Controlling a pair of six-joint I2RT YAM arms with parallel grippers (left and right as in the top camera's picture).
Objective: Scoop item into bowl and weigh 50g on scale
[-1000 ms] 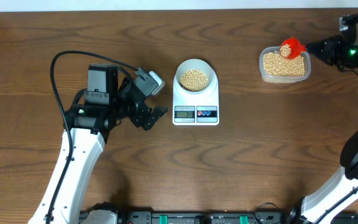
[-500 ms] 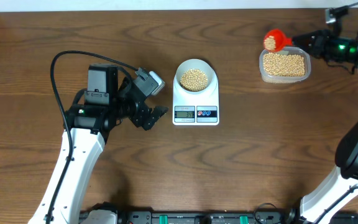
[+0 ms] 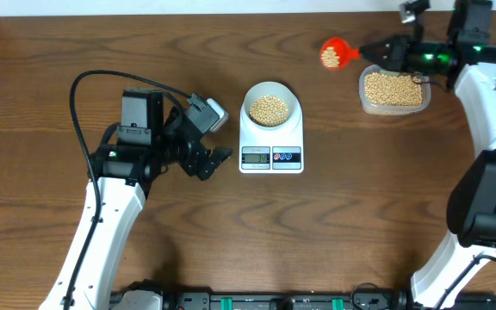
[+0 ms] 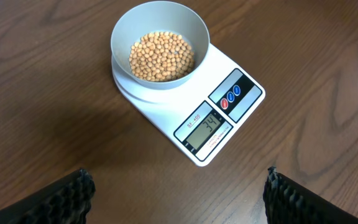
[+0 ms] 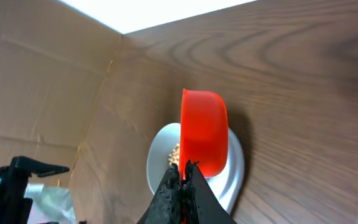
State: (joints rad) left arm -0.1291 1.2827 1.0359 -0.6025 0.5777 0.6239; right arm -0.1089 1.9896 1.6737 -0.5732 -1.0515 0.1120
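Note:
The pale bowl point(image 3: 271, 93) stands on the white scale point(image 3: 271, 146) at the table's middle, part filled with tan beans point(image 3: 270, 108). In the left wrist view the bowl point(image 4: 120, 46) and beans point(image 4: 161, 56) are ahead, and the scale's display point(image 4: 207, 129) reads 34. My left gripper point(image 3: 225, 135) sits left of the scale, open and holding nothing, its fingers point(image 4: 73, 194) wide apart. My right gripper point(image 3: 371, 51) is shut on the handle of a red scoop point(image 3: 335, 53) that carries beans, above the table between tub and bowl. The right wrist view shows the scoop point(image 5: 204, 130) in front of the bowl point(image 5: 157, 165).
A clear plastic tub point(image 3: 393, 90) full of beans sits at the back right, just under my right arm. A black cable point(image 3: 80, 103) loops over the table left of my left arm. The table's back edge runs close behind the scoop.
My right arm has carried the red scoop with beans up out of the tub and leftward, past the tub's left edge. The left arm, bowl and scale have not moved.

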